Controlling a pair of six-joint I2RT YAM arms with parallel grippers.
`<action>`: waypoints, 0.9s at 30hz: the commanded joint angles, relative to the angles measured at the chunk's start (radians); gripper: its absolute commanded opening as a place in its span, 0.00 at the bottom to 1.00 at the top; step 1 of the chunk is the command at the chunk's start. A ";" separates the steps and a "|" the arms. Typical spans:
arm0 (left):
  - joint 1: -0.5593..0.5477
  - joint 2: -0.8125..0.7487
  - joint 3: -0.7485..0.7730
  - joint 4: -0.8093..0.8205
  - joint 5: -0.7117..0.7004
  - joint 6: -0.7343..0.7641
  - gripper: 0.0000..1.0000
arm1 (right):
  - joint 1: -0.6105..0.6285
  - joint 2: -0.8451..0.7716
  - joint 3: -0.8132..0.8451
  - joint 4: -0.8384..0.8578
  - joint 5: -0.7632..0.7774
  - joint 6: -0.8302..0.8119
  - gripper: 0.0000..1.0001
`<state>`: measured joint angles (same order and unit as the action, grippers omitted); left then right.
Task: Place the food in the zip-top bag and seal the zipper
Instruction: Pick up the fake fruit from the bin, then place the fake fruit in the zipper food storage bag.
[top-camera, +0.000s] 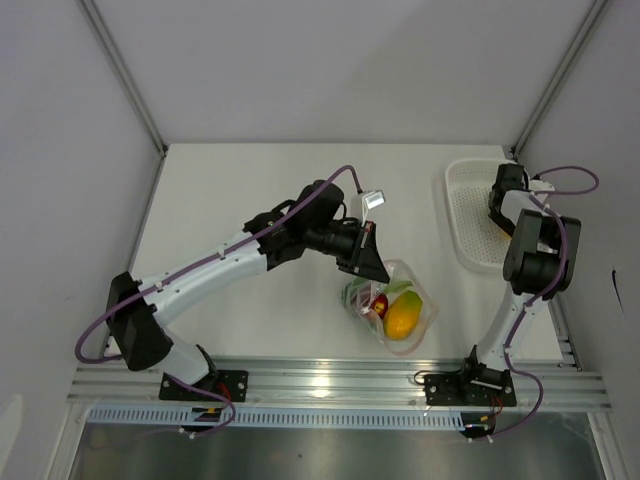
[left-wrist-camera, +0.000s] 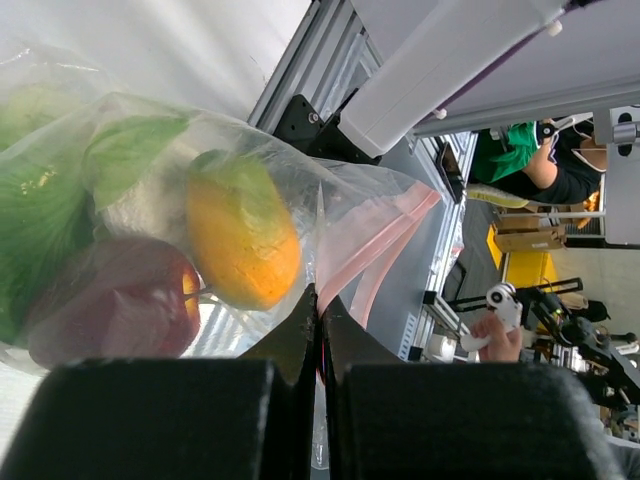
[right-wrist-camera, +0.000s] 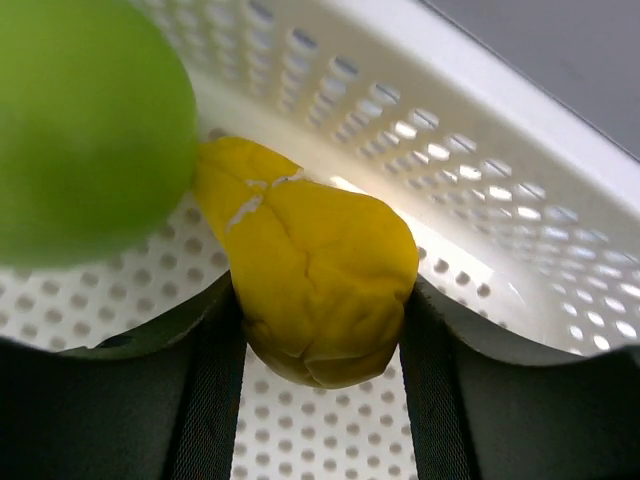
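The clear zip-top bag (top-camera: 412, 297) lies on the table near the front middle, holding an orange-yellow fruit (top-camera: 402, 316), a red apple (top-camera: 379, 305) and green leafy cabbage (top-camera: 359, 293). My left gripper (top-camera: 374, 262) is shut on the bag's mouth edge (left-wrist-camera: 322, 315), next to the pink zipper strip (left-wrist-camera: 385, 235). In the left wrist view the orange fruit (left-wrist-camera: 240, 235), red apple (left-wrist-camera: 110, 300) and cabbage (left-wrist-camera: 40, 220) show through the plastic. My right gripper (top-camera: 497, 205) is down in the white basket and shut on a yellow fruit (right-wrist-camera: 310, 270). A green apple (right-wrist-camera: 85, 120) lies beside it.
The white mesh basket (top-camera: 465, 215) stands at the back right by the wall; its perforated wall (right-wrist-camera: 500, 220) rises close behind the yellow fruit. Grey walls close in the left, back and right. A metal rail (top-camera: 330, 380) runs along the front edge.
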<state>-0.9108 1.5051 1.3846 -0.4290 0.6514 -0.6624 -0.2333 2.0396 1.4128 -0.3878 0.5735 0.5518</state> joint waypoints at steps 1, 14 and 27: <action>-0.007 0.000 0.059 0.000 -0.025 0.017 0.01 | 0.046 -0.153 -0.037 0.009 0.046 -0.013 0.20; -0.007 -0.048 0.060 -0.025 -0.045 0.027 0.01 | 0.262 -0.746 -0.184 -0.196 -0.211 -0.052 0.12; -0.007 -0.085 0.027 -0.020 -0.064 0.024 0.01 | 0.672 -1.246 -0.163 -0.396 -0.757 -0.099 0.11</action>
<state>-0.9134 1.4696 1.4082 -0.4675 0.6003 -0.6529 0.3832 0.8635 1.2388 -0.7174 -0.0044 0.4526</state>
